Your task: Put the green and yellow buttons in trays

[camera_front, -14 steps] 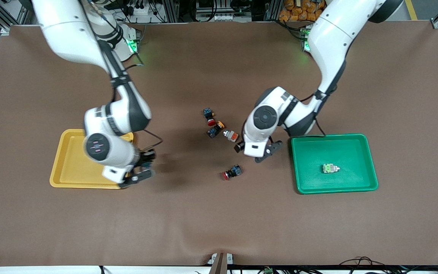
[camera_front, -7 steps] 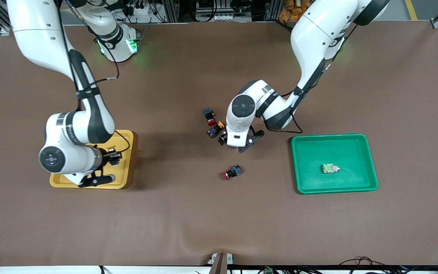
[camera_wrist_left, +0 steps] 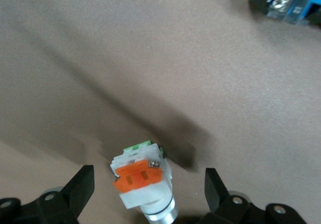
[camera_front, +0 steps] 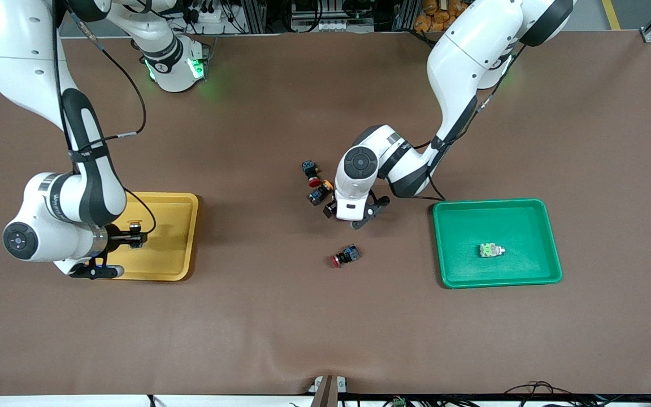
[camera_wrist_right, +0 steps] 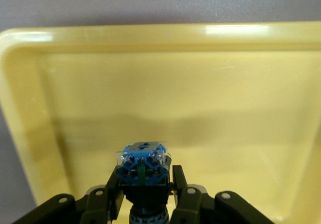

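My right gripper (camera_wrist_right: pixel 145 194) hangs over the yellow tray (camera_front: pixel 181 237), near the tray end that lies toward the right arm's end of the table, jaws clenched on a yellow-capped button (camera_wrist_right: pixel 143 166) whose blue base points out past the fingertips. My left gripper (camera_wrist_left: pixel 145 186) is low over the cluster mid-table with jaws spread wide, straddling but not touching a grey-white button (camera_wrist_left: pixel 143 176) that lies on its side, orange plate up, long axis running between the fingers. A blue-and-black button lies close by it; the green tray (camera_front: pixel 551 243) already holds one pale green-faced button (camera_front: pixel 490 250).
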You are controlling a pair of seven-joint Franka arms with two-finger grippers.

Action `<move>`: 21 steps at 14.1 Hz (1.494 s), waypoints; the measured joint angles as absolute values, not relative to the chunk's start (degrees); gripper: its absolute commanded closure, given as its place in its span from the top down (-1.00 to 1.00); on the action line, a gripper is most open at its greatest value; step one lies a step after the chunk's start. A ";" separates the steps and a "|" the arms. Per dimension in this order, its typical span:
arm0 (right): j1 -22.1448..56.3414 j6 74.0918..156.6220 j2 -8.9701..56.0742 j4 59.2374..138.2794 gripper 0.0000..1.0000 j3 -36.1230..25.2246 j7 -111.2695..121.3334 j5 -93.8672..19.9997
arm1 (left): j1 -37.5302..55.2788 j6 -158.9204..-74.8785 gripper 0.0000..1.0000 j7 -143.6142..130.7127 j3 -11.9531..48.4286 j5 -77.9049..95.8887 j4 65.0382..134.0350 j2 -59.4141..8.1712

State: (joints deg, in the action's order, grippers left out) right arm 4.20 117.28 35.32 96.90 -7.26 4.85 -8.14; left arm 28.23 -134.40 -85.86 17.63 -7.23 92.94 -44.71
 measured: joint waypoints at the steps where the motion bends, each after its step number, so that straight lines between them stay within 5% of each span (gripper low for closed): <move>1: 4.12 119.96 35.86 98.42 -1.00 -7.26 4.77 -8.16 | 28.23 -134.44 -0.94 -85.87 17.61 -7.23 92.94 -44.91; 4: 3.48 123.61 37.05 101.00 -0.87 -7.27 4.78 -8.17 | 28.22 -134.47 -1.00 -85.87 17.57 -7.23 92.92 -45.11; 5: 3.30 123.66 37.04 101.08 -0.59 -7.27 4.78 -8.20 | 28.22 -134.50 -1.00 -85.86 17.56 -7.23 92.86 -45.11; 6: 3.16 123.69 36.97 101.06 0.14 -7.27 4.82 -8.21 | 28.21 -134.52 -1.00 -85.86 17.55 -7.23 92.68 -45.11; 8: 2.89 123.73 36.96 101.06 1.00 -7.27 5.13 -8.22 | 27.91 -134.52 -1.00 -85.76 17.39 -7.29 91.73 -45.03; 16: 3.05 122.67 36.89 100.04 1.00 -6.23 5.45 -8.83 | 16.89 -123.14 -1.00 -69.87 16.98 -7.31 88.10 -36.40; 21: 5.29 110.56 36.16 92.80 1.00 -5.80 3.65 -9.21 | 10.36 -121.82 -1.00 -56.76 16.64 -7.35 88.29 -34.87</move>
